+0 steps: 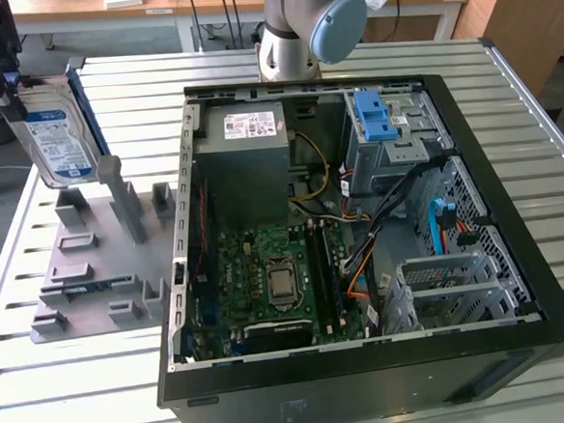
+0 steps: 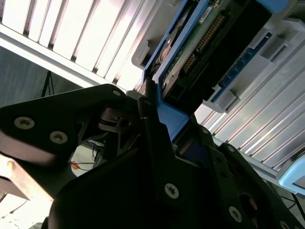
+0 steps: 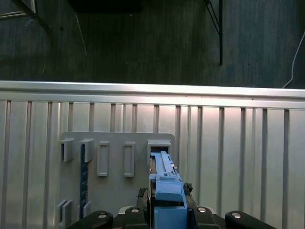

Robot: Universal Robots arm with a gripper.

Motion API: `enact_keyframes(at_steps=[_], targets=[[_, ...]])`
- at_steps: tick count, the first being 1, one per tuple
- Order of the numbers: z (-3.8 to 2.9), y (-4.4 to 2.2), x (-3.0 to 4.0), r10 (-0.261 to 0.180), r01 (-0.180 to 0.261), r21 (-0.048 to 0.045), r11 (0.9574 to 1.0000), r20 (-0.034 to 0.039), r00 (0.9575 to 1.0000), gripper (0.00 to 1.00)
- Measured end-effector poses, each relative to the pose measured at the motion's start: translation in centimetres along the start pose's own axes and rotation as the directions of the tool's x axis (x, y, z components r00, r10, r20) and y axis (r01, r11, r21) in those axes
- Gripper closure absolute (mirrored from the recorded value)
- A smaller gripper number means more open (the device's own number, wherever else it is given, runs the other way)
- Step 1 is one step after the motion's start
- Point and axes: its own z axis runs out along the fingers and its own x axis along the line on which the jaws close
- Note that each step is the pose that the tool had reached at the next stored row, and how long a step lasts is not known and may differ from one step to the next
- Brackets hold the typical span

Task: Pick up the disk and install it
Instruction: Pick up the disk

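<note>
Over the slatted table (image 1: 82, 390) and grey fixture (image 1: 93, 273), the gripper (image 1: 4, 88) points down, clamped on the upright disk (image 1: 59, 140).

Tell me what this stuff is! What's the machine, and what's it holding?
It's a grey robot arm. One picture looks at the whole scene from outside; two come from cameras riding near the arm's wrist. On the silver slatted metal table lies an open black computer case with a green circuit board inside, beside a grey holder plate with slots. The arm's black gripper has its fingers shut on a flat silver metal disk with blue plastic side rails, holding it upright at one end of that plate.
</note>
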Motion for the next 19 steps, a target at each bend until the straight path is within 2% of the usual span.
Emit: enact_keyframes(at_steps=[19], targets=[[-2.93, 0.03, 0.03, 0.000, 0.000, 0.0000, 1.0000, 0.0000, 1.0000, 0.64]])
